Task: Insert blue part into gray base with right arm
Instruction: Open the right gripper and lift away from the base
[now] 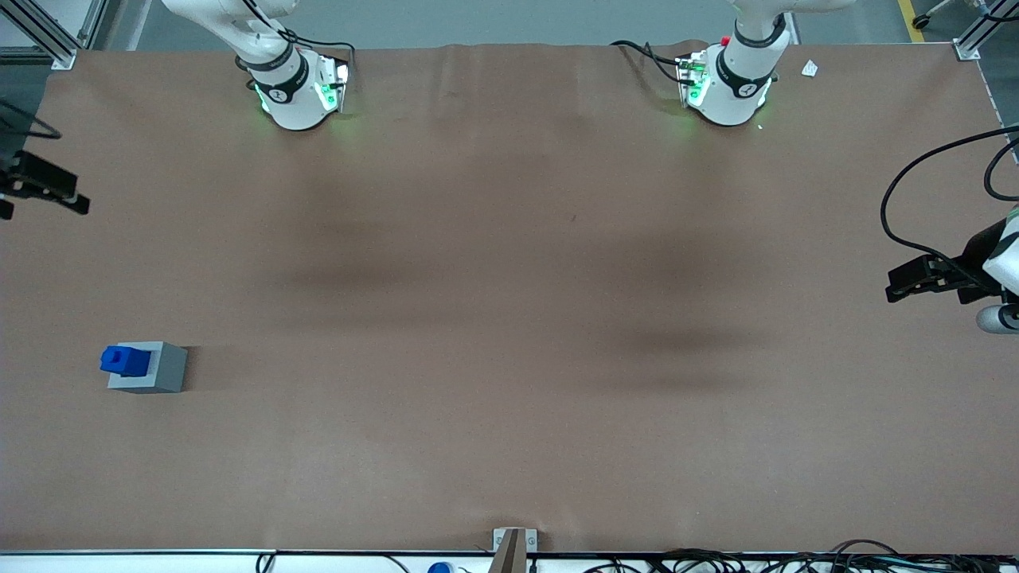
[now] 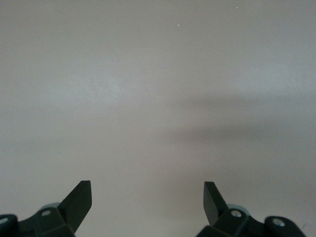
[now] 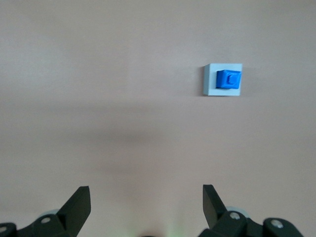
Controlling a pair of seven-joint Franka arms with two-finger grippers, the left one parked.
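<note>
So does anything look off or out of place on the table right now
Nothing stands out. The blue part sits in the top of the gray base, squarely seated as the right wrist view shows it, toward the working arm's end of the table. The gripper hangs open, well clear of both, holding nothing.

My right arm [image 1: 271, 68] rises from its mount and leaves view. My gripper [image 3: 146, 207] hangs high above the gray base [image 3: 222, 79], well apart from it, fingers [image 3: 79, 202] spread wide, holding nothing.
</note>
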